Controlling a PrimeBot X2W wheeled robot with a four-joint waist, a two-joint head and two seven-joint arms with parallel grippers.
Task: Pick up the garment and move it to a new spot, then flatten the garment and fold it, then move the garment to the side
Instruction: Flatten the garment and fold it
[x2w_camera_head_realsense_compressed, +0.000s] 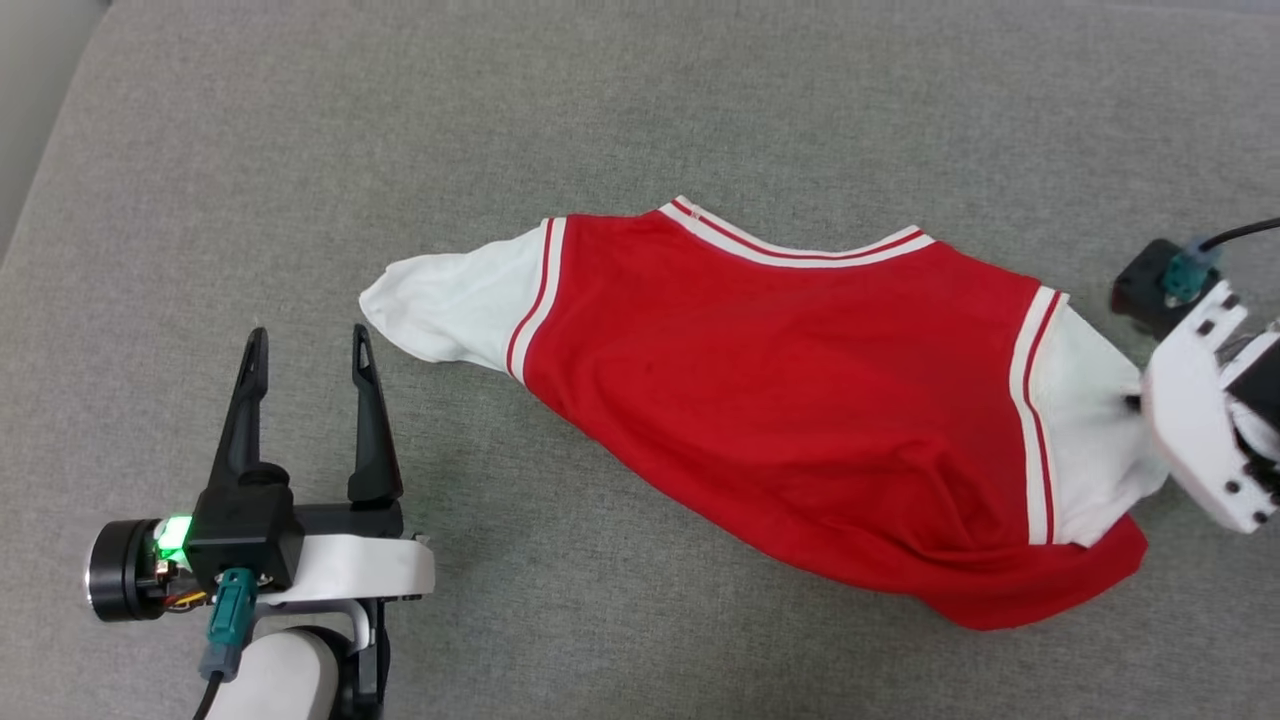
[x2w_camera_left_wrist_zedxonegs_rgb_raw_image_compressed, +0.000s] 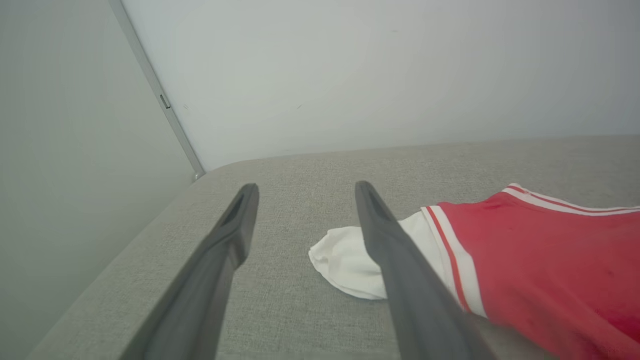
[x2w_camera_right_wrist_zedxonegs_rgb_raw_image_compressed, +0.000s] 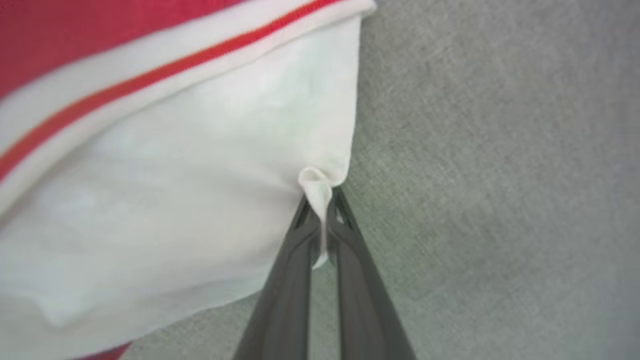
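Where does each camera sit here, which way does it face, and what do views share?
Head view: on the head, facing down at the garment on the grey cushion; open left claw at lower left, right arm's white wrist at the right edge.
Left wrist view: on the left wrist, facing along the left claw across the cushion toward a pale wall.
Right wrist view: on the right wrist, facing down along the right claw, shut on the white sleeve.
Shared: all three show garment and cushion.
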